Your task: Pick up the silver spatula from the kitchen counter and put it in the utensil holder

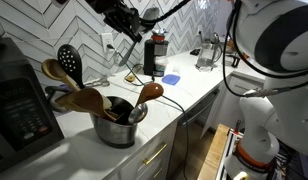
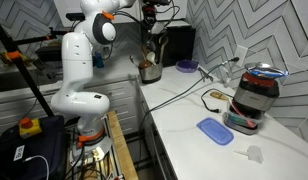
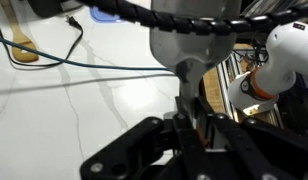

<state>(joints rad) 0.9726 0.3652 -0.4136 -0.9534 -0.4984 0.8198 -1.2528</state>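
The silver spatula (image 3: 190, 45) fills the middle of the wrist view, its broad blade pointing away and its handle running down between the jaws. My gripper (image 3: 192, 114) is shut on that handle and holds it high above the white counter. In both exterior views the gripper (image 1: 126, 18) (image 2: 152, 14) is raised near the top of the frame. The utensil holder (image 1: 120, 134) (image 2: 149, 76) is a squat shiny metal pot on the counter, holding wooden spoons (image 1: 86, 100) and a black slotted spatula (image 1: 69, 62). It is out of the wrist view.
A tall dark appliance with a red top (image 1: 155, 55) (image 2: 256, 95) stands on the counter, with cables trailing round it. A blue lid (image 2: 215, 130) lies near it. A black appliance (image 1: 19, 110) sits beside the holder. The tiled wall runs behind; the counter edge drops to drawers.
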